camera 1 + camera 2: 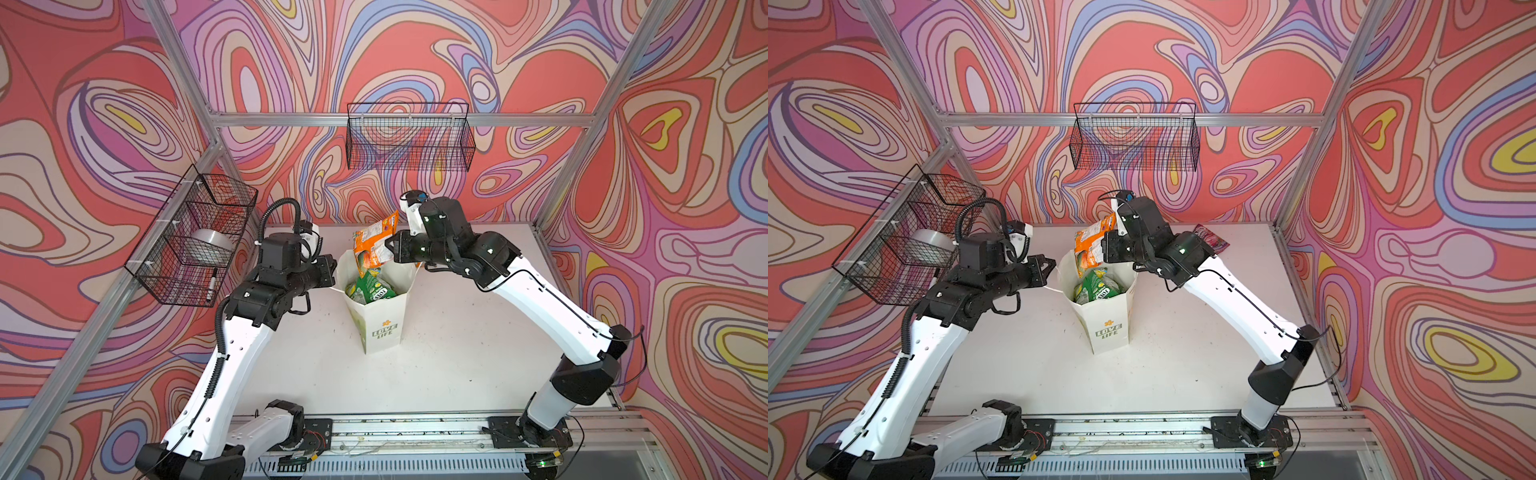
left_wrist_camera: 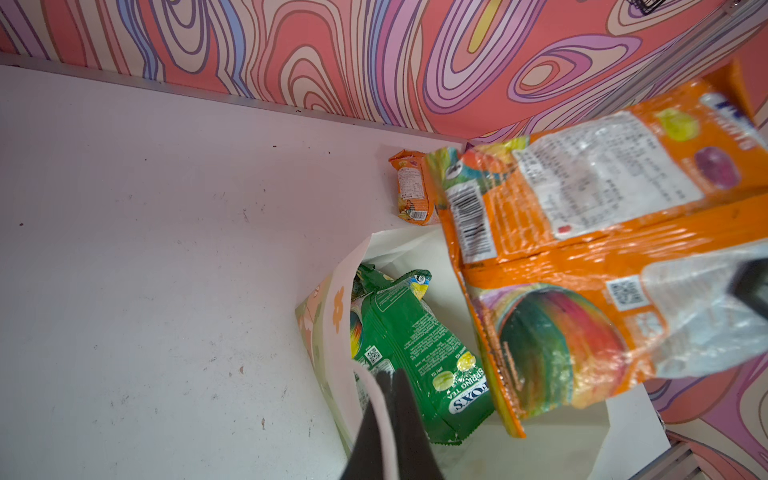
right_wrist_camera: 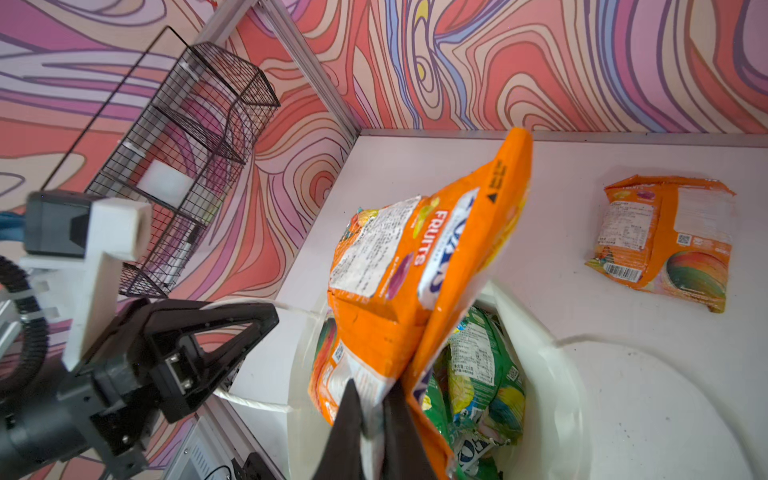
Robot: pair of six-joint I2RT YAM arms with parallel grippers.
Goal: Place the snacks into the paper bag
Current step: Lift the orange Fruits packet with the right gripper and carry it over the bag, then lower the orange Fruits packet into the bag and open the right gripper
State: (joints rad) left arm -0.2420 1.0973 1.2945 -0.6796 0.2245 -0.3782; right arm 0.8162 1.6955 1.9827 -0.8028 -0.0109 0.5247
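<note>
Orange pouch (image 1: 372, 245) end-up over paper bag (image 1: 382, 328), right fingers (image 3: 347, 424) pinching it, left fingers (image 2: 409, 419) clamping cord handle (image 3: 249, 404)

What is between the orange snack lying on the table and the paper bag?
Nothing is there. Only bare white table separates the lying orange snack from the paper bag rim, as the right wrist view shows.

White shells, black joints and thin black cables mark the left arm (image 1: 241, 349) and right arm (image 1: 552, 307).
</note>
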